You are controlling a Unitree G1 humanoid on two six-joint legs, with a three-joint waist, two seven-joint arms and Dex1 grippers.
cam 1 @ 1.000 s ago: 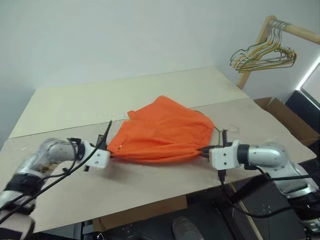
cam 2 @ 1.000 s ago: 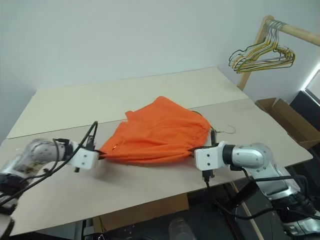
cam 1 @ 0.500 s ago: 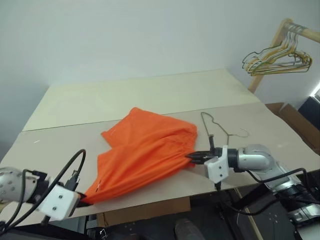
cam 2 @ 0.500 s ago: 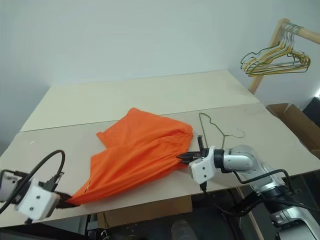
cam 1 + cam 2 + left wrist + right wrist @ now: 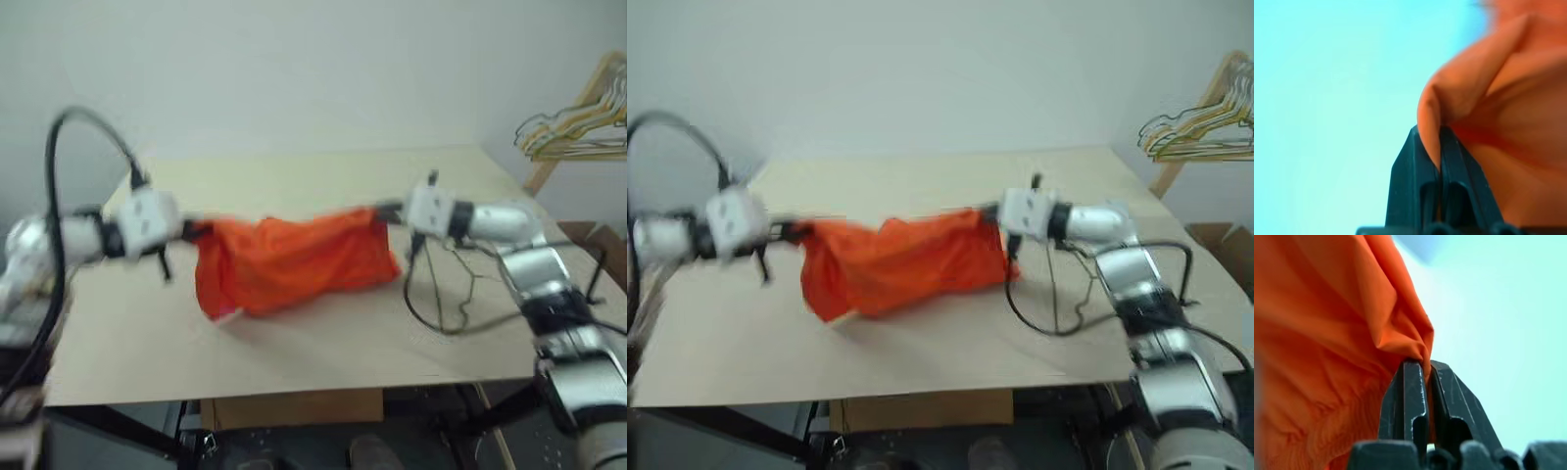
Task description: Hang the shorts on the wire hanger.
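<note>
Both jaws are clamped on the shorts (image 5: 294, 262), left gripper (image 5: 192, 231) and right gripper (image 5: 390, 211) stretching them above the worktop (image 5: 323, 338). Your wire hanger (image 5: 460, 289) lies bare beneath the right arm; hanging remains.

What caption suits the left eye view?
Both grippers, left and right, hold the orange shorts stretched above the table.
</note>
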